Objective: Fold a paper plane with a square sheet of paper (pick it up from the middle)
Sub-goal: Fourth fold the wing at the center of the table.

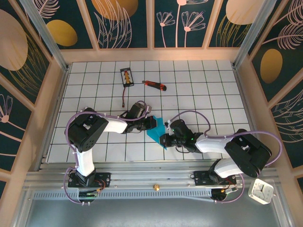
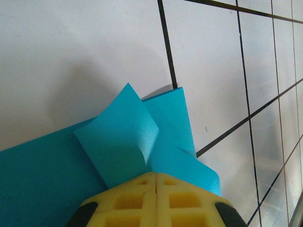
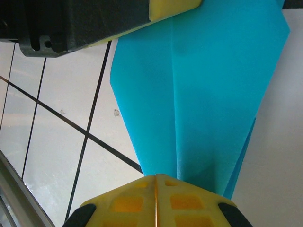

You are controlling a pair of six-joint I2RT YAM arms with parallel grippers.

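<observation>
A white gridded bench (image 1: pixel 199 90) fills the floor of a walled cell. Two arms reach in from the near edge: the left arm (image 1: pixel 87 132) bends right and the right arm (image 1: pixel 246 151) bends left, so their tips meet near the middle of the bench, a little toward the near side.

Between them is the paper (image 1: pixel 156 132), cyan-blue and already creased into an angular shape. Whether it touches the bench or is held just above it, I cannot tell.

The left fingers (image 1: pixel 149 122) hold its far left part. In the left wrist view these fingers (image 2: pixel 155 179) are pressed fully together on the paper (image 2: pixel 123 137), where a small flap stands folded over a wider layer.

The right fingers (image 1: pixel 165 140) are closing on its near right end. In the right wrist view these fingers (image 3: pixel 155 179) are nearly closed on the narrow end of the paper (image 3: pixel 213 85), which has a long straight crease and widens toward the other arm's yellow pad (image 3: pixel 175 7).

Well apart, far of centre, lies a red-and-black knife (image 1: pixel 154 85), with a small black-and-orange pack (image 1: pixel 126 76) to its left. A white clock (image 1: pixel 261 191) sits at the near right corner.
</observation>
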